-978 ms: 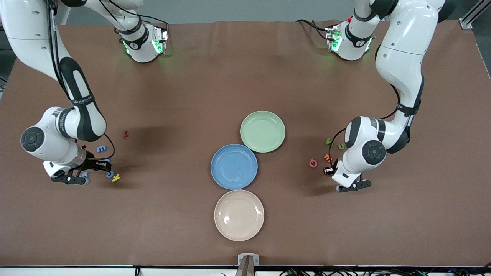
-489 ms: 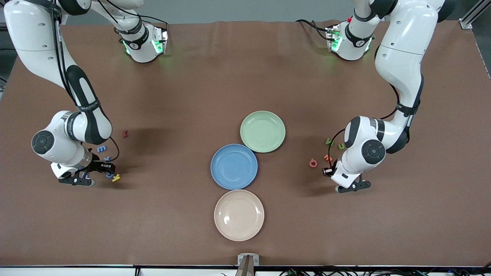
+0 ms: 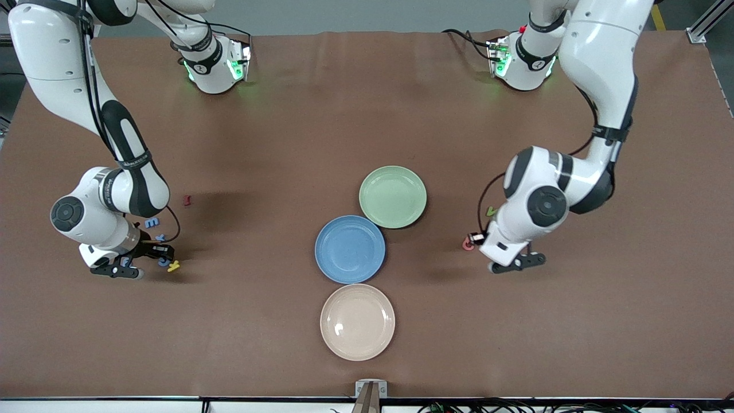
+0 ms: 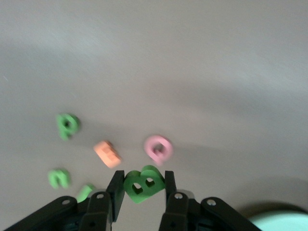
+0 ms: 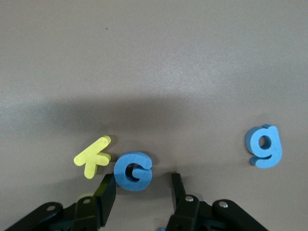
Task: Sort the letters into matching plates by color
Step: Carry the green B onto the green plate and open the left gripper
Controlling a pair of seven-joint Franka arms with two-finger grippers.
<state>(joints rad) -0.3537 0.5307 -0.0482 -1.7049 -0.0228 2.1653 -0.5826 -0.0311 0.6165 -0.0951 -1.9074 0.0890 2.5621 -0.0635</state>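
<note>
Brown cloth covers the counter (image 3: 321, 120), and three plates sit in a line near its middle. The light green plate (image 3: 393, 197) is farthest from the front camera, the blue plate (image 3: 350, 249) touches its rim, and a cream plate (image 3: 357, 322) lies nearest the camera; all three hold nothing.

Toward the left arm's end, the left claw (image 4: 142, 188) is up off the counter, clamped on a green letter B (image 4: 143, 183) held between its two fingers. Below it in the left wrist view lie a pink letter (image 4: 158, 148), an orange letter (image 4: 107, 154) and three more green letters: one shaped like a p (image 4: 66, 125), another (image 4: 58, 178) near it, and a third (image 4: 85, 192) partly hidden by the claw's finger. In the front view the pink letter (image 3: 468, 245) and one green letter (image 3: 491, 211) show beside the left arm's wrist.

Toward the right arm's end, the right claw (image 5: 139, 192) hangs low with its fingers apart, a blue letter G (image 5: 133, 172) lying on the counter just off their tips. A yellow letter (image 5: 93, 156) touches that G, and a blue letter g (image 5: 263, 146) lies well apart from it. In the front view a blue letter m (image 3: 151, 222) and a dark red letter (image 3: 186, 200) lie farther from the camera than the right claw.
</note>
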